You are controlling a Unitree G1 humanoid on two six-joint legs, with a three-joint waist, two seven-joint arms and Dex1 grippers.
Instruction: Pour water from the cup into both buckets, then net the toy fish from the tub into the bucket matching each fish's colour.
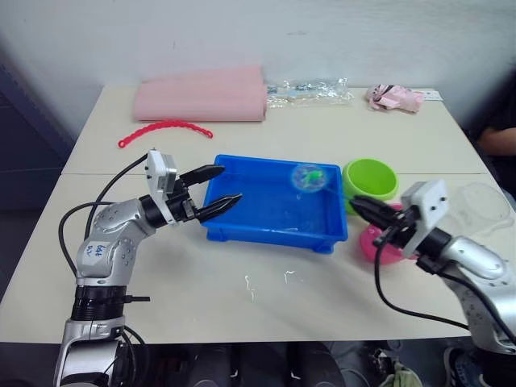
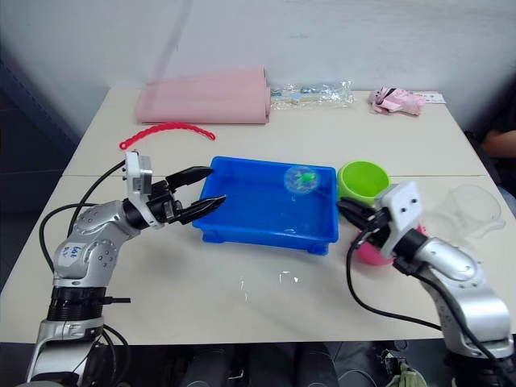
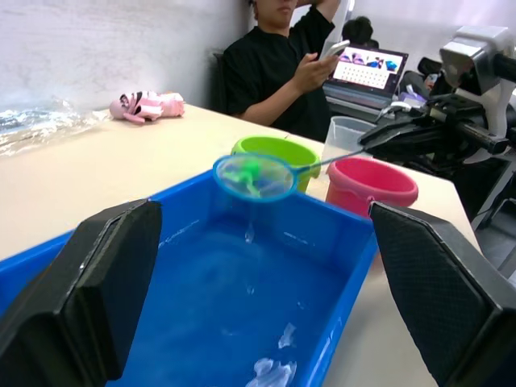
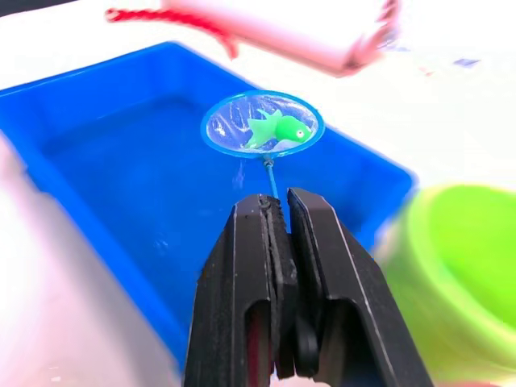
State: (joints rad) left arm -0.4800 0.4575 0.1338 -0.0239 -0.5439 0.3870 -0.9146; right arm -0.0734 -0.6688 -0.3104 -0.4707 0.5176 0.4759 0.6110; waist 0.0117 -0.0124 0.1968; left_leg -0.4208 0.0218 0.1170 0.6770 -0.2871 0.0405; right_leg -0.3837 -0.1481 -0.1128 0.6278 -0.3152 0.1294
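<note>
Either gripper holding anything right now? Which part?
Right gripper is shut on the thin wire handle of the small blue-rimmed mesh net, a green toy fish in the hoop. Left gripper is open, holding nothing.

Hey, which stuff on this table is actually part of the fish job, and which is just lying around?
Part of the job:
blue tub
net with a green fish in it
green bucket
pink bucket
clear cup

Lying about:
pink roll
red chain
plastic bag
pink toy
</note>
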